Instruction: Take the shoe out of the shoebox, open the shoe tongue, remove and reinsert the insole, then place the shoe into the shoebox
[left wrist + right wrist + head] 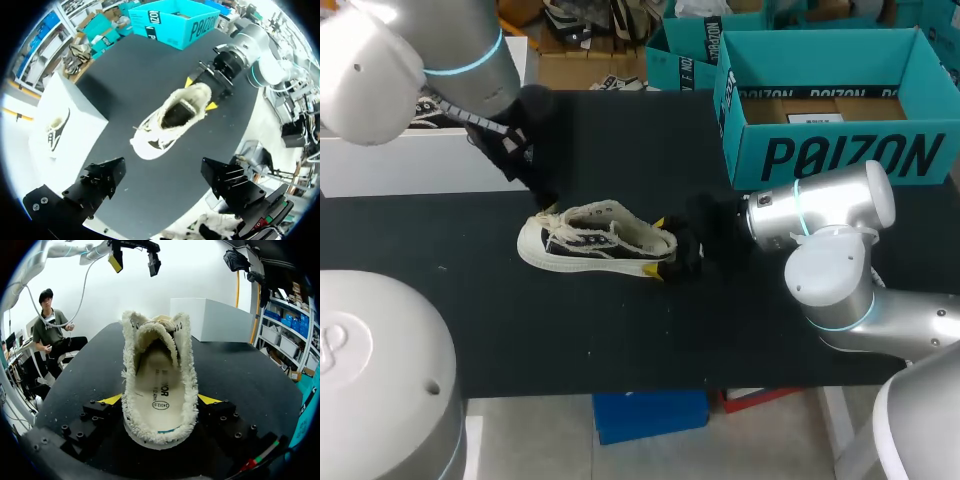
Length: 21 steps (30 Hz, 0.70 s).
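On your black tabletop (620, 340) the cream-and-black frayed canvas sneaker (595, 240) sits upright. The right gripper (654, 246) pinches its heel, and the left gripper (162, 169) hangs spread above its toe. Beyond the sneaker, the open teal cardboard shoebox (840, 155) shows a brown floor.

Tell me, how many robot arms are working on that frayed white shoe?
2. The left silver arm hangs above the toe of the frayed white-and-black canvas shoe, jaws open. The right silver arm has its jaws clamped on the heel.
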{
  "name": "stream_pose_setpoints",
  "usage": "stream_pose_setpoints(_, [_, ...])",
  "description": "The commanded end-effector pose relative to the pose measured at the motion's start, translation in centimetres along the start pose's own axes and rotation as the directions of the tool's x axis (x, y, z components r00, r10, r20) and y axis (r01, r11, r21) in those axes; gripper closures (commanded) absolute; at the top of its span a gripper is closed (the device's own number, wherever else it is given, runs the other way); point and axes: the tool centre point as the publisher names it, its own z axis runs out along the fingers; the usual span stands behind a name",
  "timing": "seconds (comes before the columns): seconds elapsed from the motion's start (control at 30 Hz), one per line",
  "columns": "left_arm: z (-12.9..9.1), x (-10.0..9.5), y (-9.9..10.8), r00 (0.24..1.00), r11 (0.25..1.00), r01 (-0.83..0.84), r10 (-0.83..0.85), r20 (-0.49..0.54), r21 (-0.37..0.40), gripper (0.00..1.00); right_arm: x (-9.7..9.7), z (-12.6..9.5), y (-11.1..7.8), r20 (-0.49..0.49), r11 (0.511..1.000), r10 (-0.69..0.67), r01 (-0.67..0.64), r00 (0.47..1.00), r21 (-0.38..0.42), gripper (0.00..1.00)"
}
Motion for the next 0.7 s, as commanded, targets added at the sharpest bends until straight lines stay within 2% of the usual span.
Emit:
stream_pose_setpoints(0.03, [1.06, 0.74, -1.94, 0.942, 0.925, 0.324, -0.296, 0.158, -0.197, 0.00, -0.06, 0.41, -0.04, 0.000, 1.000, 0.001, -0.001, 1.000, 0.002, 1.00])
stream_pose_setpoints(0.1, [1.38, 0.81, -2.05, 0.918, 0.893, 0.391, -0.360, 0.168, -0.224, 0.00, -0.06, 0.41, -0.04, 0.000, 1.000, 0.001, -0.001, 1.000, 0.002, 1.00])
stream_pose_setpoints(0.2, [1.76, 0.70, -2.34, 0.877, 0.850, 0.479, -0.452, 0.163, -0.221, 0.00, -0.06, 0.41, -0.04, 0.000, 1.000, 0.001, -0.001, 1.000, 0.002, 1.00])
stream_pose_setpoints(0.23, [1.72, 0.82, -2.52, 0.881, 0.856, 0.473, -0.458, 0.118, -0.208, 0.00, -0.06, 0.41, -0.04, 0.000, 1.000, 0.001, -0.001, 1.000, 0.002, 1.00])
stream_pose_setpoints(0.63, [1.72, 0.82, -2.52, 0.881, 0.856, 0.473, -0.458, 0.118, -0.208, 0.00, -0.06, 0.41, -0.04, 0.000, 1.000, 0.001, -0.001, 1.000, 0.002, 1.00])
stream_pose_setpoints(0.7, [1.94, 0.72, -2.39, 0.851, 0.835, 0.524, -0.504, 0.150, -0.167, 0.00, -0.06, 0.41, -0.04, 0.000, 1.000, 0.001, -0.001, 1.000, 0.002, 1.00])
